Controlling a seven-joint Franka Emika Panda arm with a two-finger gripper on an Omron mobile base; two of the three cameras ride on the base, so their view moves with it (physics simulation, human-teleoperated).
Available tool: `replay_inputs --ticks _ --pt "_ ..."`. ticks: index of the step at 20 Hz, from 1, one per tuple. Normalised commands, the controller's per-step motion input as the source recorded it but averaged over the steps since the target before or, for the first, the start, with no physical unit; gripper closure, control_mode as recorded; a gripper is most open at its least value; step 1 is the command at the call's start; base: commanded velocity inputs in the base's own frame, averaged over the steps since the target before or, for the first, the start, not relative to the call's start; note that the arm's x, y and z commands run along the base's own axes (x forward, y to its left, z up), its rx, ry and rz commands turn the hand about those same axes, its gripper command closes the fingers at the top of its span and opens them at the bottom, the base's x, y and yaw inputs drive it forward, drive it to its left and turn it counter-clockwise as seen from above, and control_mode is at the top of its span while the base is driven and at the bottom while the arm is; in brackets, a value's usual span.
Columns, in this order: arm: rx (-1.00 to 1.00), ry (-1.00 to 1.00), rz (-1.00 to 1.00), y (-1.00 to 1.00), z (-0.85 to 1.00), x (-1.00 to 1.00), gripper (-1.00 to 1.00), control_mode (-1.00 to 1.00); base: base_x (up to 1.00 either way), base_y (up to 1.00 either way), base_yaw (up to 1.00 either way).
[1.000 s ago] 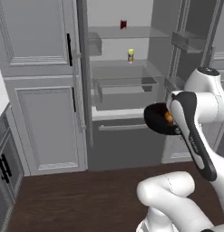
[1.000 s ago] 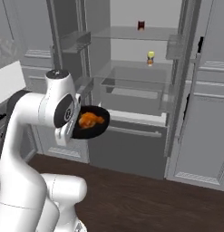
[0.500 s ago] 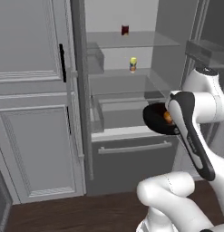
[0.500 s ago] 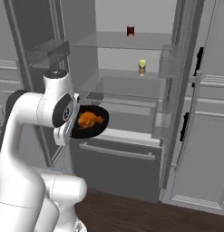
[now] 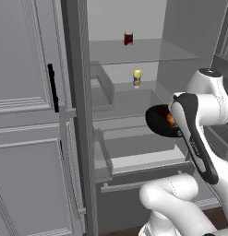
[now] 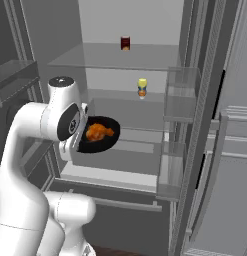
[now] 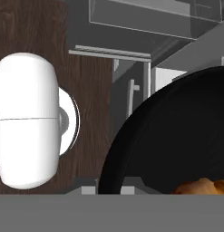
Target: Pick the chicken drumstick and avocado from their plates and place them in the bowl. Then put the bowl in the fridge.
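The dark glossy bowl (image 6: pixel 97 135) hangs in front of the open fridge (image 6: pixel 120 57), level with its lower glass shelves. My gripper (image 6: pixel 76 139) is shut on the bowl's near rim. The orange-brown chicken drumstick (image 6: pixel 97 131) lies inside the bowl. In the left base view the bowl (image 5: pixel 158 120) pokes out left of my forearm, with a bit of orange drumstick (image 5: pixel 171 119) showing. The hand view looks down over the bowl (image 7: pixel 177 136) and the drumstick (image 7: pixel 202 186) at its bottom edge. I cannot make out the avocado against the dark bowl. The plates are out of view.
A dark red can (image 6: pixel 125 43) stands on the fridge's top shelf and a small yellow-capped bottle (image 6: pixel 142 88) on the shelf below. The open fridge door with clear bins (image 6: pixel 181 97) stands on the right. A grey panelled front with a black handle (image 5: pixel 51 87) is at left.
The whole picture has shifted and grown: the base has driven closer to the open fridge. The bowl with the drumstick stays in my shut gripper.
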Motion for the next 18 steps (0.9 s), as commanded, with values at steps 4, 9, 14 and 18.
replay_inputs --ticks 4,9,14,18 --pt "0.00 0.00 0.00 0.00 0.00 0.00 1.00 1.00 0.72 -0.11 -0.02" --pt "0.00 0.00 0.00 0.00 0.00 0.00 1.00 1.00 0.47 -0.05 -0.01" --pt "0.00 0.00 0.00 0.00 0.00 0.00 1.00 1.00 0.36 -0.02 0.00" --pt "0.00 0.00 0.00 0.00 0.00 0.00 1.00 1.00 0.47 0.00 0.00"
